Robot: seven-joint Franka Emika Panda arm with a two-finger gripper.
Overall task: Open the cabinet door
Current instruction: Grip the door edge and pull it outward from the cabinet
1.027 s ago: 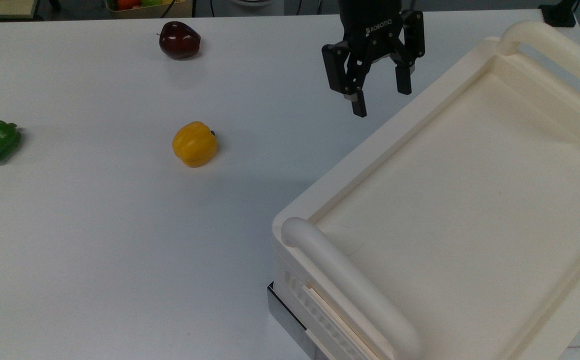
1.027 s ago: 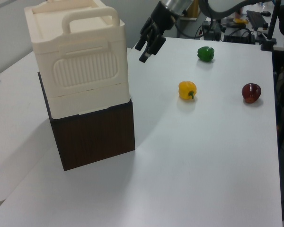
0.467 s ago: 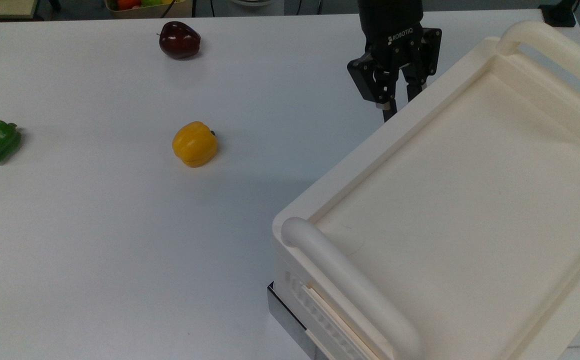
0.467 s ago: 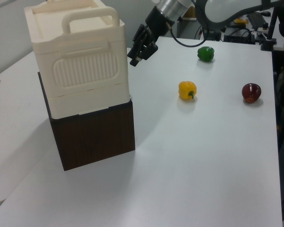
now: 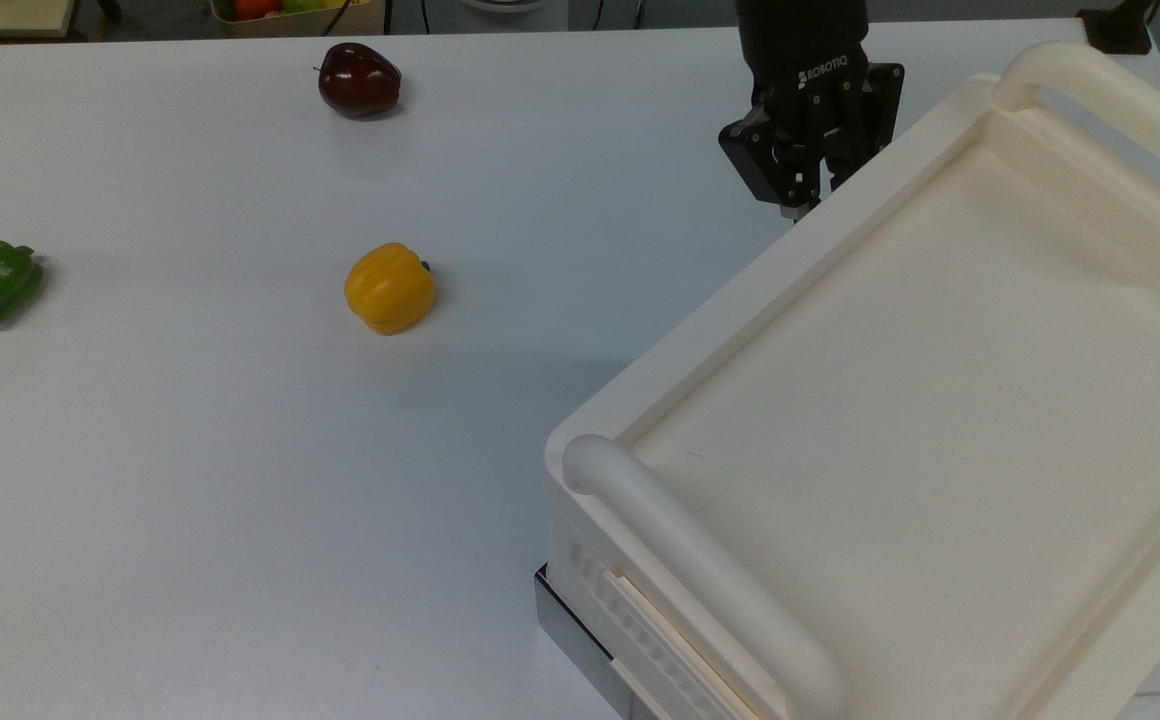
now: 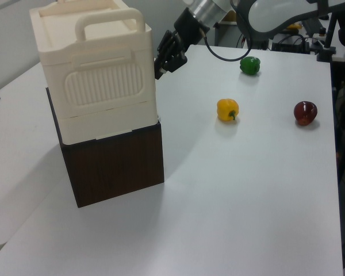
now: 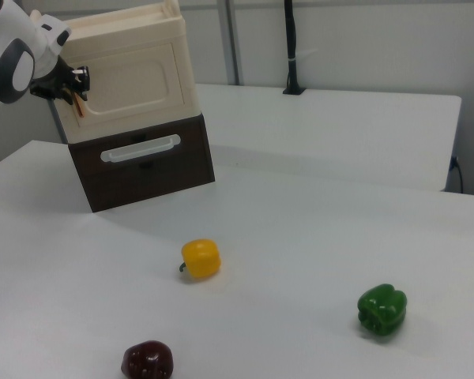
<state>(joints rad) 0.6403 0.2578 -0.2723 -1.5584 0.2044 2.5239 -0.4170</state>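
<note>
Right view, from 9 o'clock across: the gripper (image 7: 75,83) sits at the left edge of the cabinet door (image 7: 134,79), right at the small copper handle (image 7: 79,105); whether its fingers are parted or clamped on the handle cannot be told. The door, a cream recessed panel, lies flush in the cream cabinet (image 7: 182,47), above a dark brown drawer unit (image 7: 150,170). On the white worktop (image 7: 316,237), a dark red apple (image 7: 147,361) lies at 7 o'clock, a yellow pepper (image 7: 201,258) near centre, a green pepper (image 7: 382,311) at 4 o'clock. Top view: the gripper (image 5: 808,190) meets the cabinet's (image 5: 940,400) edge at 1 o'clock.
</note>
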